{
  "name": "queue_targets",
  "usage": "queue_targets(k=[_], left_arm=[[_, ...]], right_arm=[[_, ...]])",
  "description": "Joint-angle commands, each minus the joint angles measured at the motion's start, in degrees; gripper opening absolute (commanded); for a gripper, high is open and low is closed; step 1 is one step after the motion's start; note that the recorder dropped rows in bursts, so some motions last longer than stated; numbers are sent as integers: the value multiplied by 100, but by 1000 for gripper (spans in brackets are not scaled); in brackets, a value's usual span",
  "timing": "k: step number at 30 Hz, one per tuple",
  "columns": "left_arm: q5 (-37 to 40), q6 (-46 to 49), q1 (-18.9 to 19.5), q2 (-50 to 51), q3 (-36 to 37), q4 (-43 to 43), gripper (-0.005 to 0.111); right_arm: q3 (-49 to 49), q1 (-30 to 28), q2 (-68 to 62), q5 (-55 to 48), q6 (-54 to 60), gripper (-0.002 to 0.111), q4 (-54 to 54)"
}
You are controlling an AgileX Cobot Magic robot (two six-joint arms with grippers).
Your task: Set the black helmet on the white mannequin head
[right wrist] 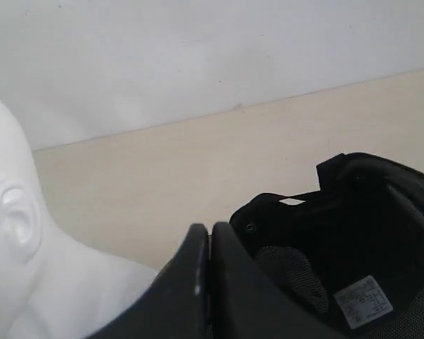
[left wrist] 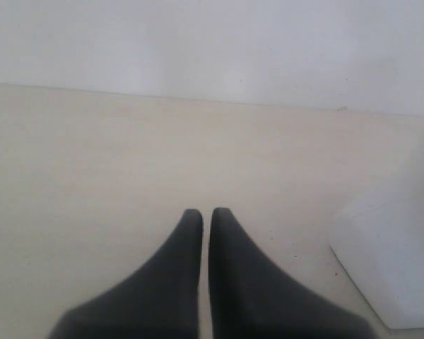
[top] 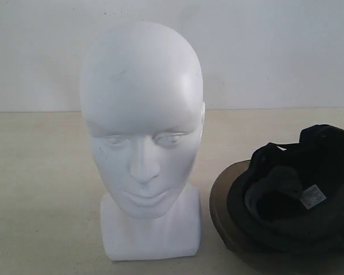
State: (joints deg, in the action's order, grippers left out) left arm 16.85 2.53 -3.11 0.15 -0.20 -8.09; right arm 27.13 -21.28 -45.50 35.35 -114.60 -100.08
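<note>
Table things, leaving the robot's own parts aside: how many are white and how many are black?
White: 1, the mannequin head
Black: 1, the helmet
Total: 2

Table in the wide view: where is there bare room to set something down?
Bare tabletop stretches left of the white mannequin head out to the picture's edge, and behind it up to the wall. Another patch lies behind the black helmet. Crowded: the narrow gap between head and helmet.
</note>
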Motion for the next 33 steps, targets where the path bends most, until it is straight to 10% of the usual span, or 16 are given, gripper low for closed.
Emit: queue_targets(k=[1, 20, 33], left_arm=[[-18, 1, 20, -15, 20, -43, 4], [-18, 1, 20, -15, 20, -43, 4], [-18, 1, 20, -15, 20, -43, 4]], right_arm=[[32, -36, -108, -254, 117, 0, 13], [20, -36, -313, 426, 259, 0, 13], [639, -36, -313, -1500, 2065, 0, 95]])
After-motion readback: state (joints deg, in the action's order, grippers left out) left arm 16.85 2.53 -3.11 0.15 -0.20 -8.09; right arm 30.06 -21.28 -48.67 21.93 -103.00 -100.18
